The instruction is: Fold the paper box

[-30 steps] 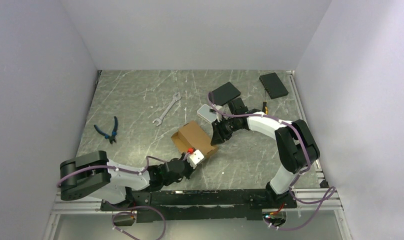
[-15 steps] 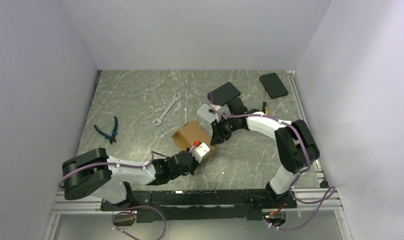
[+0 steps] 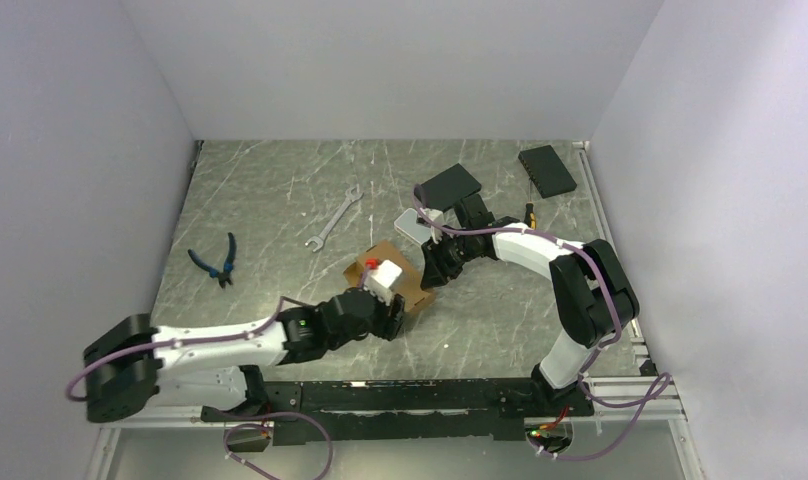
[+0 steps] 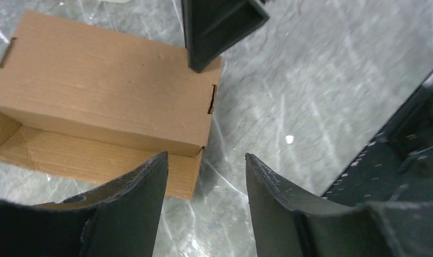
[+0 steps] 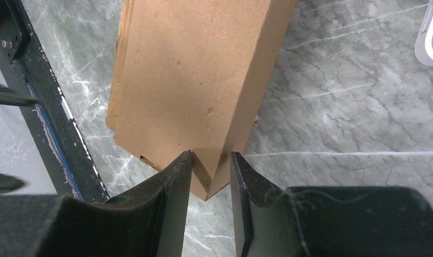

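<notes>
Against the view of one second before: lifted the left gripper (image 3: 390, 318) from the near side of the paper box (image 3: 400, 258), bringing its white wrist camera (image 3: 383, 280) over the box's near half. Opened the left jaws, shut a moment before, to a moderate gap with nothing between them. Placed them, in the left wrist view, at the box's near right corner; could not tell whether the finger nearest the cardboard touched it. Kept the right gripper (image 3: 432, 272) where it had been, jaws narrow and pinched on the folded far right corner of the box. Left the box itself in the same place and at the same angle: near the middle of the surface, somewhat toward the near edge, between the two grippers. Showed, from the left wrist, a plain brown top panel with a small slot at each end and a lower panel folded out along its near side. Left unmoved the wrench (image 3: 333, 217) and the blue-handled pliers (image 3: 216, 260) to the left, a black slab (image 3: 450, 184) and a second black slab (image 3: 547, 170) toward the far right, and the translucent white case (image 3: 412, 226) just beyond the box, beside the right arm.
</notes>
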`<state>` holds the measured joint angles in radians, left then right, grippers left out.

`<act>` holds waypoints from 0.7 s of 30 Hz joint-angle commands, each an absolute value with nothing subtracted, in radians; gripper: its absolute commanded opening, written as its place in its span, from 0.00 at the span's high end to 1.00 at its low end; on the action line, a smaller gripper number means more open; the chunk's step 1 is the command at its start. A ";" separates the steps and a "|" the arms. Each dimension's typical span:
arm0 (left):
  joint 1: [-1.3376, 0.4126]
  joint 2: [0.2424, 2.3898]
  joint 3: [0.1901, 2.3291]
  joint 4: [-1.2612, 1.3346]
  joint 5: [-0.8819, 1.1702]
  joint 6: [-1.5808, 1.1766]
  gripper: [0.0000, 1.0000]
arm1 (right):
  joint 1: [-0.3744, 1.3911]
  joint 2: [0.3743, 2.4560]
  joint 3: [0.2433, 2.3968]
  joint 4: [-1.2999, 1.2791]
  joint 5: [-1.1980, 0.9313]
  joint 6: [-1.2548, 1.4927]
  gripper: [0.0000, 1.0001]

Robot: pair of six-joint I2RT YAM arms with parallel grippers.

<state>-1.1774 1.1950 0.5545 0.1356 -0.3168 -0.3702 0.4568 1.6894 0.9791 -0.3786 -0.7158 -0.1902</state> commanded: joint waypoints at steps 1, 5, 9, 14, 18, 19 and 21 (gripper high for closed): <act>-1.167 1.006 0.505 -0.028 -0.376 -0.580 0.43 | 0.462 1.713 0.989 -0.382 -0.635 -0.219 0.65; -1.132 0.874 0.419 -0.155 -0.347 -0.812 0.66 | 0.463 1.716 0.989 -0.382 -0.635 -0.219 0.65; -1.093 0.864 0.316 -0.105 -0.247 -0.966 1.00 | 0.463 1.722 0.989 -0.382 -0.634 -0.219 0.65; -1.078 1.029 0.328 -0.044 -0.241 -1.045 1.00 | 0.463 1.725 0.988 -0.380 -0.632 -0.219 0.65; -1.054 1.178 0.355 0.097 -0.212 -1.048 1.00 | 0.465 1.727 0.987 -0.380 -0.632 -0.219 0.65; -1.043 1.208 0.363 0.128 -0.204 -1.048 1.00 | 0.465 1.729 0.986 -0.380 -0.632 -0.219 0.65; -1.014 1.266 0.385 0.180 -0.180 -1.038 1.00 | 0.467 1.730 0.988 -0.380 -0.633 -0.221 0.65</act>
